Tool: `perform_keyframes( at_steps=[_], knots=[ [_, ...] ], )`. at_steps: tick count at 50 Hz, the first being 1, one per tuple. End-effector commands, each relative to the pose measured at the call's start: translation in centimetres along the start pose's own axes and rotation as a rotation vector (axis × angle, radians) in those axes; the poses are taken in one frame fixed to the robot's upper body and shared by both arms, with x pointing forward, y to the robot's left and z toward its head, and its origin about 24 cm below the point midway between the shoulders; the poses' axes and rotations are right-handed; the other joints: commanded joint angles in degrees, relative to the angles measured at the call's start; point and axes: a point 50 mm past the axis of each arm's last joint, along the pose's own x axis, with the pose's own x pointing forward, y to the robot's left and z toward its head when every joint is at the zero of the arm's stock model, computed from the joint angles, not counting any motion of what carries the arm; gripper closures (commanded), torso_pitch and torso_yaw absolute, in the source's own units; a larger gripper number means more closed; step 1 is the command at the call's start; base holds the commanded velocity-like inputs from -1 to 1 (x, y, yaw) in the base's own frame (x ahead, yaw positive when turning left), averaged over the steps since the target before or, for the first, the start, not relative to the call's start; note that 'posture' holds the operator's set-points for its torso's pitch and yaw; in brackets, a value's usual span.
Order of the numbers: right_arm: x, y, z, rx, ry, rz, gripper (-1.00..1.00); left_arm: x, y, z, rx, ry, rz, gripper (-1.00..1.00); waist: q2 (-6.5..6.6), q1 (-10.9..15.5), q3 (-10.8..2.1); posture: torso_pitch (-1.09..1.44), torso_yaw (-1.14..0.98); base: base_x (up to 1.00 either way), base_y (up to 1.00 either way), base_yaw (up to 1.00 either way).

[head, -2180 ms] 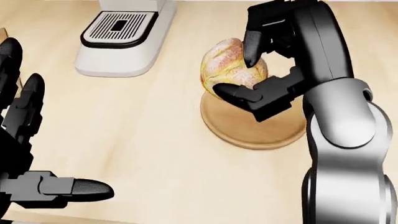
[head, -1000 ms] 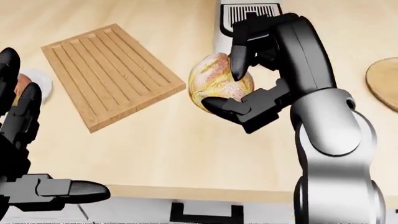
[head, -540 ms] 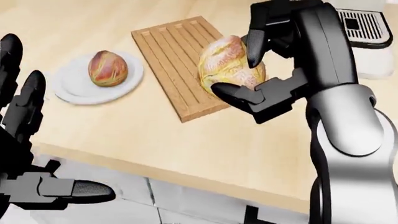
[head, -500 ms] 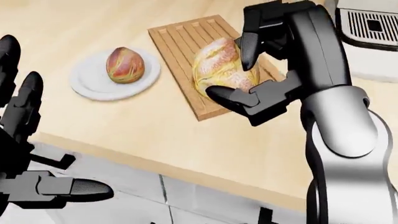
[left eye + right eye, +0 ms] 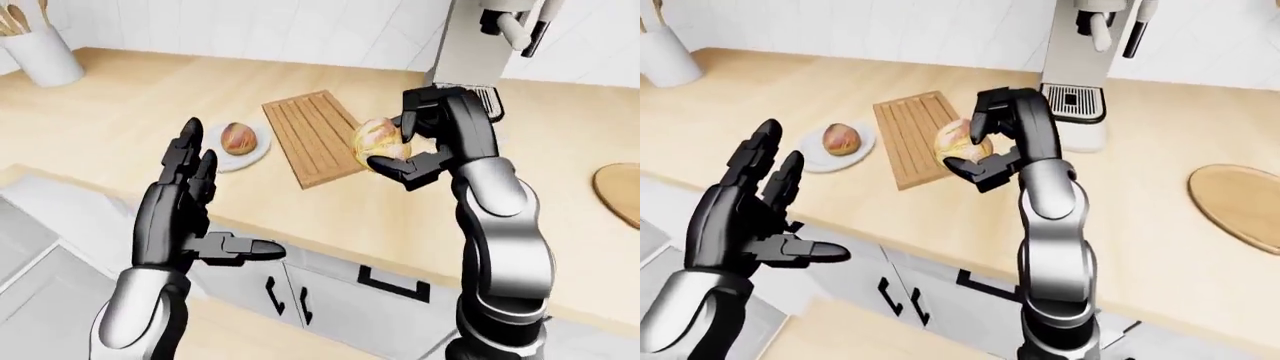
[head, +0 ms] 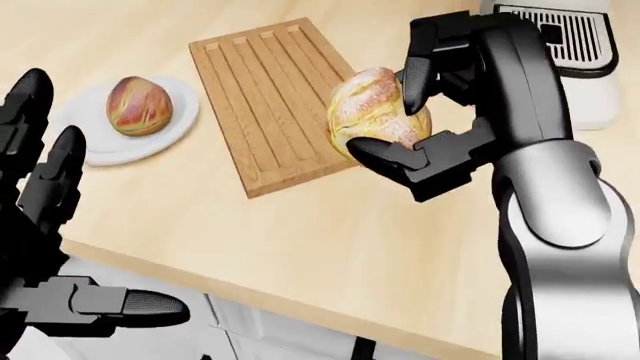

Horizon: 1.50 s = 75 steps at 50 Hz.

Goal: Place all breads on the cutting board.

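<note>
My right hand [image 6: 415, 124] is shut on a pale crusty bread loaf [image 6: 374, 112] and holds it in the air above the right edge of the grooved wooden cutting board [image 6: 262, 97]. A second, reddish-brown bread [image 6: 138, 106] lies on a white plate [image 6: 100, 146] left of the board. My left hand [image 6: 55, 247] is open and empty at the lower left of the head view, off the counter's near edge.
A white coffee machine [image 5: 1080, 75] stands on the counter right of the board. A round wooden plate [image 5: 1240, 199] lies at the far right. A white utensil jar [image 5: 40, 49] stands at the top left. Cabinet doors [image 5: 300, 292] lie below the counter.
The camera has swung left along the counter from the round wooden plate to the cutting board and white plate. My right hand has kept hold of the loaf throughout.
</note>
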Motion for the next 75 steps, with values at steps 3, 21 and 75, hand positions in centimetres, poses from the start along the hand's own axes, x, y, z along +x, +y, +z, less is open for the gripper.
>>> perform_keyframes(
  at_steps=[3,21,75],
  knots=[
    [-0.4,0.0,2.4,-0.005,-0.136,-0.003,1.0,-0.3,0.2,1.5,0.024,-0.103,0.018,-1.0,-2.0,-0.19,-1.69,0.0,0.0,0.22,0.23,0.0],
    [-0.5,-0.3,2.4,0.019,-0.139,-0.012,1.0,-0.5,0.3,1.6,0.023,-0.106,0.02,-1.0,3.1,-0.95,-1.41,0.0,0.0,0.26,0.14,0.0],
    [11.7,1.2,1.8,-0.093,0.017,-0.147,1.0,-0.6,0.7,2.2,0.021,-0.116,0.025,-1.0,0.4,0.39,-3.08,0.0,0.0,0.0,-0.07,0.0]
  ],
)
